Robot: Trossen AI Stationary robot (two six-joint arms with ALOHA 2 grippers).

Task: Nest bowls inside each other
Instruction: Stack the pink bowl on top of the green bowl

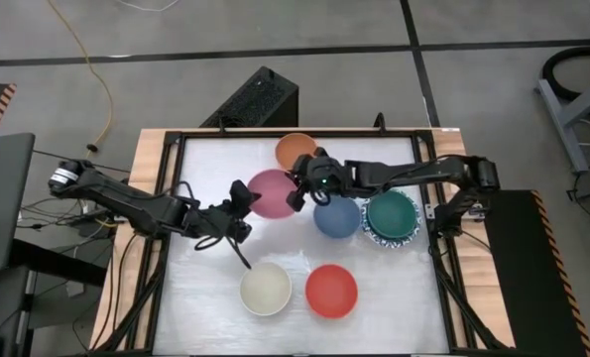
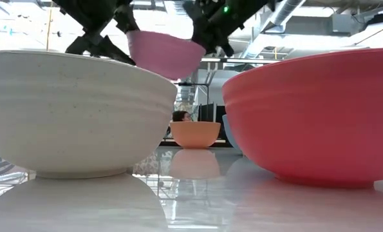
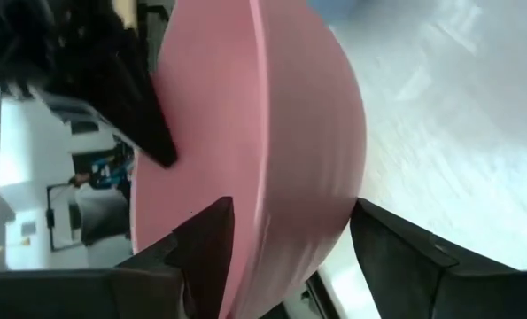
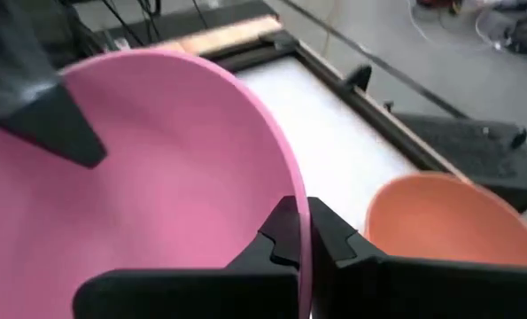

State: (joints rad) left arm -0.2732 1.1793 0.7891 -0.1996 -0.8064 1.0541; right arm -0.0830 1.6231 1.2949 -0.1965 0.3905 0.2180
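Pink bowl [image 1: 271,192] hangs above my worktop [image 1: 394,288]: right gripper [image 1: 296,190] clamped on its rim, left gripper [image 1: 240,198] spread around the opposite rim.

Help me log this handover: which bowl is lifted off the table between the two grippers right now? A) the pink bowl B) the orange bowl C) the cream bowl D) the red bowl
A: the pink bowl hangs above the table, its rim pinched by the right gripper, with the left gripper astride its opposite rim.
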